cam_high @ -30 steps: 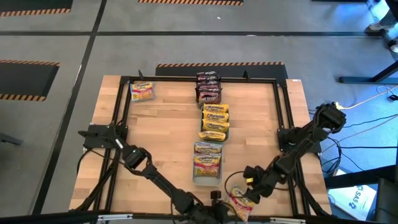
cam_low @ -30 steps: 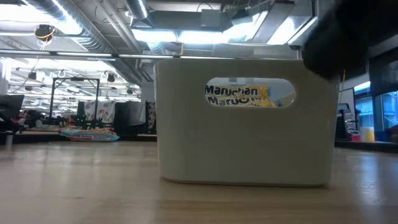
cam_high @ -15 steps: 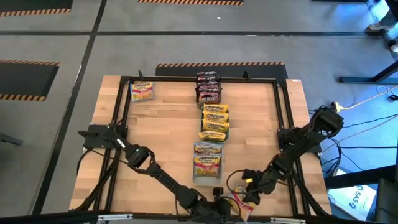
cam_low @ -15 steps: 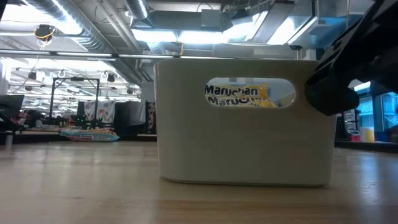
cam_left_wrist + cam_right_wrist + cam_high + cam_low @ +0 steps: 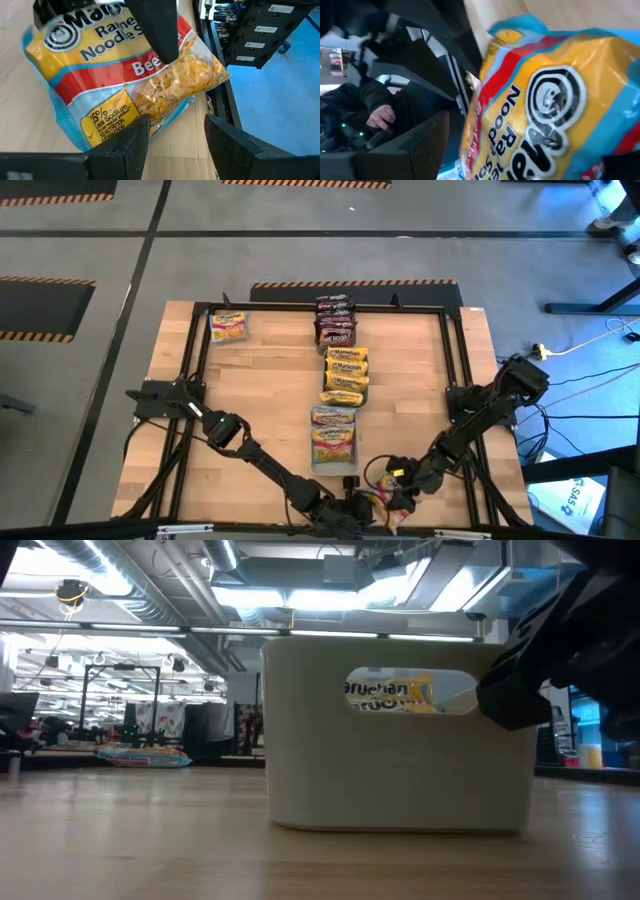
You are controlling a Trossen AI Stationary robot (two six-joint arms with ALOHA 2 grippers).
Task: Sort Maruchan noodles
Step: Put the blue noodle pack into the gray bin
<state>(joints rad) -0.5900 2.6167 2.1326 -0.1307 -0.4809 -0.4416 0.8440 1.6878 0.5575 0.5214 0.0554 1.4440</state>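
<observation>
One Maruchan noodle packet [image 5: 385,502], yellow, red and blue with "Beef" on it, lies at the table's near edge. It fills the left wrist view [image 5: 115,85] and the right wrist view [image 5: 555,100]. My right gripper [image 5: 395,488] stands open over its printed face [image 5: 532,142], slanting down. My left gripper [image 5: 350,508] is open, slanting down at the packet's edge. Part of the packet shows between its fingers. My right gripper comes at the packet slanting down from the table's right. One finger [image 5: 157,30] lies over the printed face [image 5: 135,67]. I cannot tell whether it touches the packet.
A white bin [image 5: 400,740] with pale packets [image 5: 333,438] stands just beyond the grippers. Farther off lie yellow packets [image 5: 345,375], dark ones [image 5: 335,320] and a lone packet [image 5: 228,327] at the far left. A black rail [image 5: 455,380] frames the table. A person's hand [image 5: 380,117] shows beyond the table.
My right gripper has turned and moved a little toward the packet. My left gripper has slid a little away from the near edge. The white bin has shifted slightly sideways in the low view.
</observation>
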